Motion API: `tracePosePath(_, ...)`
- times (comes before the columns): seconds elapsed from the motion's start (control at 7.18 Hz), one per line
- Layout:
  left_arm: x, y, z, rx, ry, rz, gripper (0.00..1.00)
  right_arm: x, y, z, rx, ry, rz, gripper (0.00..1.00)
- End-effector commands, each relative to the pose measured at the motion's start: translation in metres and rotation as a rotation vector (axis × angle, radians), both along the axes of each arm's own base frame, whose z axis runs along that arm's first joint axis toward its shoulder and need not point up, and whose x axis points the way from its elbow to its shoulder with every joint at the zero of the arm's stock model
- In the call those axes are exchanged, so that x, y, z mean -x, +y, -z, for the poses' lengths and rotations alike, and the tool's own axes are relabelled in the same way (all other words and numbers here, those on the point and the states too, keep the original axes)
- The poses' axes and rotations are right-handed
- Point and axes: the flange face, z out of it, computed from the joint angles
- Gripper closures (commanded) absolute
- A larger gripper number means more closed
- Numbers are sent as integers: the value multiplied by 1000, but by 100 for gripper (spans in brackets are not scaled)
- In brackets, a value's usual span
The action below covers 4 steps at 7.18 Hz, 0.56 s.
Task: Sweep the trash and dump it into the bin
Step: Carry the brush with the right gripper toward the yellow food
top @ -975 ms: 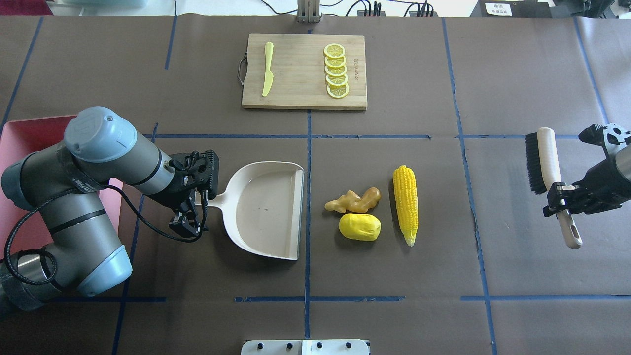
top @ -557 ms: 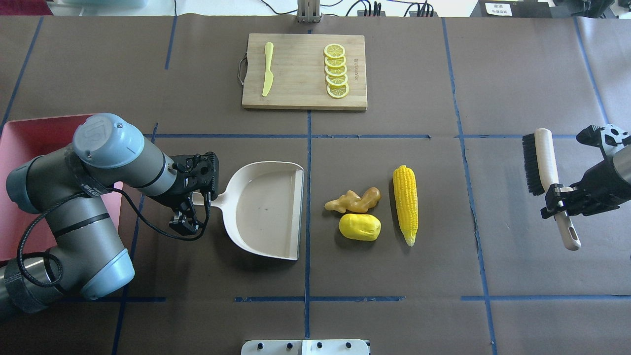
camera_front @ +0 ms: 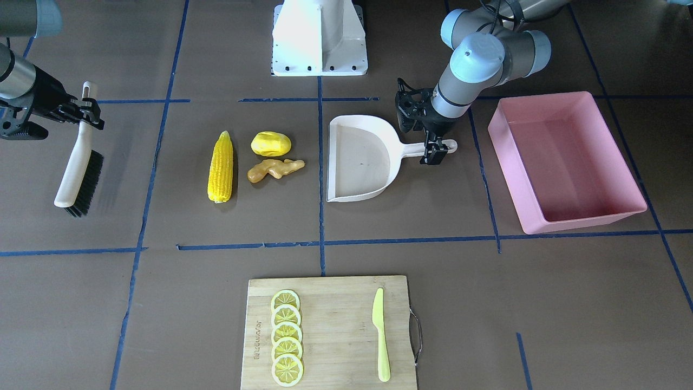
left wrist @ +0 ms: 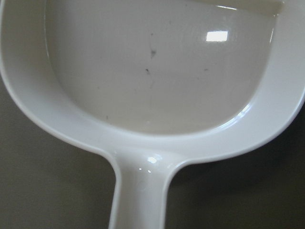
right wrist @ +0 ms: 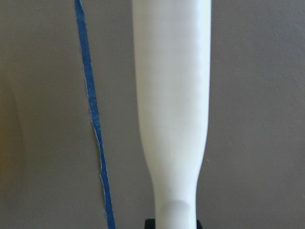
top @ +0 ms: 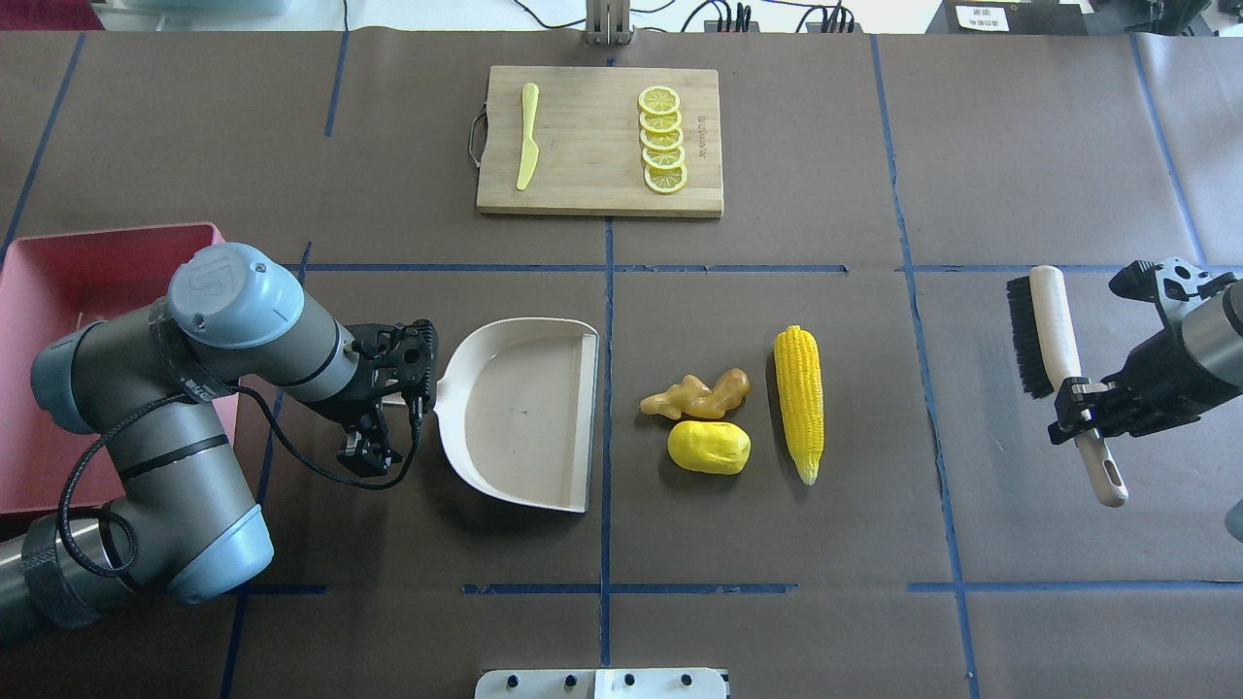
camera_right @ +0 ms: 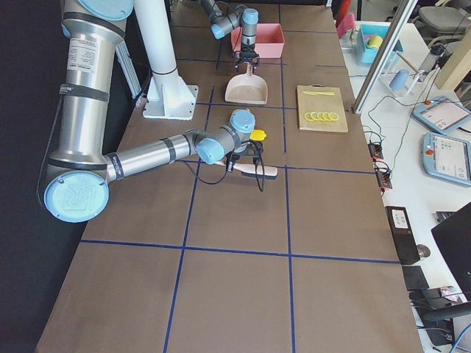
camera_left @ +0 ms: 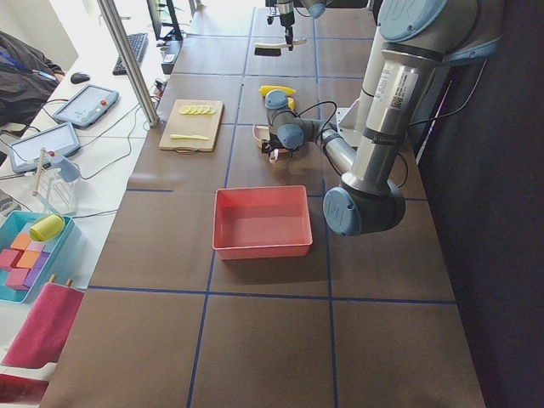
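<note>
At 3 o'clock in the overhead view, the right gripper [top: 1080, 416] was clamped on the handle of a white-backed, black-bristled plastic brush [top: 1044, 320]. At 9 o'clock, the left gripper [camera_front: 435, 151] straddled the handle of a beige plastic dustpan [top: 515, 417]; whether it gripped could not be told. A yellow corn cob [top: 799, 401], a rounded yellow potato-like lump [top: 709, 447] and a knobbly tan ginger root [top: 697, 393] lay just beside the pan's mouth, at its 3 o'clock. The large pink rectangular plastic tub [camera_front: 590, 221] sat at the pan's 9 o'clock.

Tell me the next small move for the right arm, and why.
Probably bring the brush, gripped in the right tool, in to the outer side of the corn cob and lower its bristles. The corn cob, potato lump and ginger root lie between the brush and the empty dustpan, whose open mouth faces them.
</note>
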Motion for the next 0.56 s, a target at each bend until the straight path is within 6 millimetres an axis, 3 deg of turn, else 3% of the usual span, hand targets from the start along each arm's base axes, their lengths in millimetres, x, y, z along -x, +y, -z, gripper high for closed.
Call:
tracePosePath(0.0,0,-3,-6,-11,-60,37,41,11,-6,20,1,-1,8,100)
tracePosePath(0.28,7,-3,-1,4,-88,43,86,24,-14,36,1,-1,15,100)
tracePosePath(0.42,7,-4,3,1,-81,46,95,25,-14,38,0,-3,14,99)
